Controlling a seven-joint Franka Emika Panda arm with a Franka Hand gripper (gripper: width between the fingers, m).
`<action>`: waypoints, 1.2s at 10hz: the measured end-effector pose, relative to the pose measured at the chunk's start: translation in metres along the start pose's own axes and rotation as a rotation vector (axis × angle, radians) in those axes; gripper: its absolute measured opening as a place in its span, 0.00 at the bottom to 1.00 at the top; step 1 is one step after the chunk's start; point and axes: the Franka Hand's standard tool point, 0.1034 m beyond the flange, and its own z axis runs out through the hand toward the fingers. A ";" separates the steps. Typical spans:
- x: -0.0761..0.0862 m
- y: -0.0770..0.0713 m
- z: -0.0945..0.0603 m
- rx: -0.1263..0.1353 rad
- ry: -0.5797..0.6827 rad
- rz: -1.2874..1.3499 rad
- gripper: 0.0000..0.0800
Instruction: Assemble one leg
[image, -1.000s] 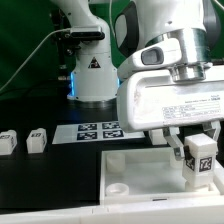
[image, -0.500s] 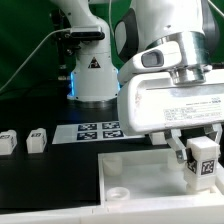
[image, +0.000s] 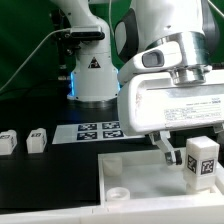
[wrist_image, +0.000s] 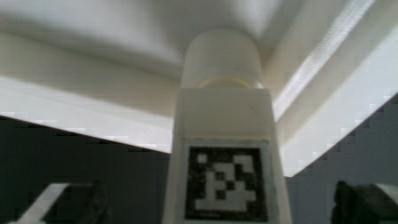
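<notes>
A leg (image: 203, 160), a white peg with a black-and-white tag, stands upright at the exterior view's right on the large flat white board (image: 135, 168). In the wrist view the leg (wrist_image: 226, 140) rises in the middle, tag facing the camera, its rounded end against the white board (wrist_image: 89, 70). My gripper (image: 198, 158) straddles the leg. It is open: the dark fingertips (wrist_image: 68, 205) stand off on both sides with clear gaps to the leg. In the exterior view one finger (image: 167, 152) shows apart from the leg; the other is cut off by the frame edge.
Two more tagged legs (image: 8, 141) (image: 37, 139) stand on the black table at the exterior view's left. The marker board (image: 98, 130) lies behind the white board. An open round socket (image: 118, 191) shows near the board's front corner. The arm's base (image: 90, 75) stands at the back.
The fingers have spread away from the leg, letting it go. The leg stays upright at nearly the same spot on the board.
</notes>
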 end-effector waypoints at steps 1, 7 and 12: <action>0.000 0.000 0.000 0.000 0.000 -0.001 0.81; 0.000 0.000 0.000 0.000 0.000 -0.004 0.81; 0.006 -0.011 -0.015 0.025 -0.162 -0.004 0.81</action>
